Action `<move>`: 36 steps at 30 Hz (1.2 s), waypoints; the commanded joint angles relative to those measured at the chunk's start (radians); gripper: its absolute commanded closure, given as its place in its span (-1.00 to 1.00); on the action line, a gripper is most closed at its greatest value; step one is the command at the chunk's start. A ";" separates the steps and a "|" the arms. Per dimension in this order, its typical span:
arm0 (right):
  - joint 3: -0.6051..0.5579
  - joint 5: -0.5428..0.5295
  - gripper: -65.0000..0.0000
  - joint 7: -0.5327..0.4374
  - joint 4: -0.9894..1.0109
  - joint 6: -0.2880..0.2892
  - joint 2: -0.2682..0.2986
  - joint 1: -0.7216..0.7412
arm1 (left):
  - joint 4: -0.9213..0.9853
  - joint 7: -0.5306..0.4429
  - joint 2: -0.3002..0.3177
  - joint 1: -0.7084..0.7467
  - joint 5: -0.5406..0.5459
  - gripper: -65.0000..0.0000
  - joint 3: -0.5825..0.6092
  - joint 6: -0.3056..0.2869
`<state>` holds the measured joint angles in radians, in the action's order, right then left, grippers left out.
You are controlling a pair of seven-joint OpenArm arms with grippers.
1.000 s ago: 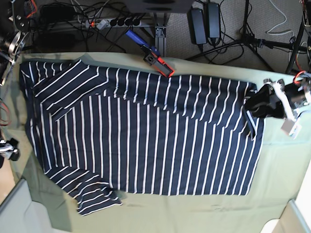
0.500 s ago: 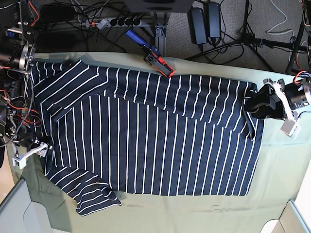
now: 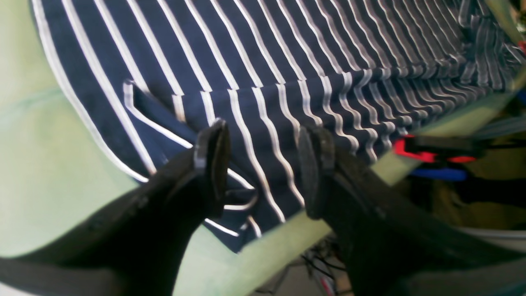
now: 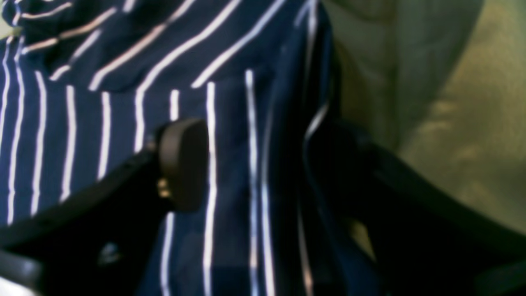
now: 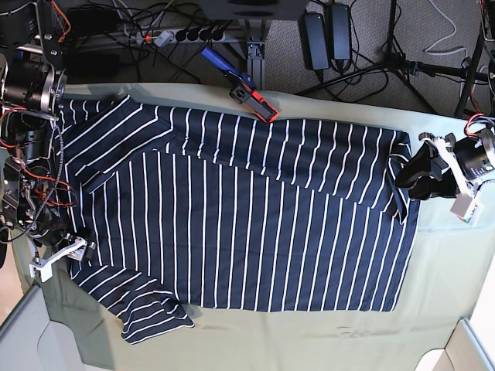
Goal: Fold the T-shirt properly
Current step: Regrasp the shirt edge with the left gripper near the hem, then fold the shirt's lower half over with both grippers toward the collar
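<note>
The dark navy T-shirt (image 5: 232,216) with thin white stripes lies spread on the olive-green cloth (image 5: 309,340), its top part folded down and one sleeve at the lower left. My left gripper (image 5: 404,185) is at the shirt's right edge. In the left wrist view it (image 3: 263,172) is open, jaws on either side of the shirt's corner (image 3: 246,61). My right gripper (image 5: 77,249) is at the shirt's left edge. In the right wrist view it (image 4: 259,164) is open, with the shirt's edge (image 4: 82,123) between its fingers.
A red and blue clamp (image 5: 251,97) grips the table's far edge, just above the shirt; it also shows in the left wrist view (image 3: 423,150). Cables and a power strip (image 5: 178,35) lie on the floor behind. Grey bins stand at the front corners (image 5: 23,332).
The right-wrist arm has come in from the left of the base view and down to the shirt's left edge. The left-wrist gripper has drawn slightly outward at the right edge.
</note>
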<state>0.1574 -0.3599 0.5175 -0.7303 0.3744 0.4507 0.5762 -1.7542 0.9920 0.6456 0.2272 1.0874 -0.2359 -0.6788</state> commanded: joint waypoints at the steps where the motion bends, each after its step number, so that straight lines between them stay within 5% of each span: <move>1: 0.004 0.003 0.01 -0.021 -0.018 0.014 0.017 0.029 | -0.013 -0.035 0.019 -0.009 0.006 0.06 -0.010 -0.019; 5: 0.004 0.013 0.95 -0.040 -0.018 0.014 0.017 0.030 | -0.003 -0.093 0.019 -0.015 -0.041 0.06 -0.010 -0.019; 6: 0.004 0.013 1.00 -0.046 -0.018 0.014 0.017 0.029 | 0.008 -0.112 0.016 -0.023 -0.060 0.06 -0.010 -0.019; 12: 0.004 0.100 1.00 -0.048 -0.018 0.014 0.017 0.027 | 0.186 -0.136 0.011 -0.148 -0.128 0.06 0.003 -0.019; 22: 0.004 0.098 1.00 -0.038 -0.018 0.015 0.017 0.024 | 0.711 -0.209 -0.046 -0.606 -0.252 0.06 0.204 -0.013; 26: 0.004 0.098 1.00 -0.034 -0.018 0.015 0.017 0.024 | 0.924 -0.325 -0.095 -0.737 -0.377 0.06 0.256 -0.001; 29: 0.004 0.099 1.00 -0.011 -0.018 0.015 0.017 0.024 | 1.088 -0.402 -0.123 -0.813 -0.456 0.06 0.264 0.074; 36: 0.004 0.093 1.00 0.002 -0.018 0.015 0.017 0.018 | 1.264 -0.467 -0.169 -0.901 -0.486 0.06 0.264 0.081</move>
<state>0.1574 -0.2588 0.5343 -0.7311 0.3744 0.4484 0.5701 -0.4774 0.5480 0.4656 -0.6357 0.5861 0.0315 -0.5983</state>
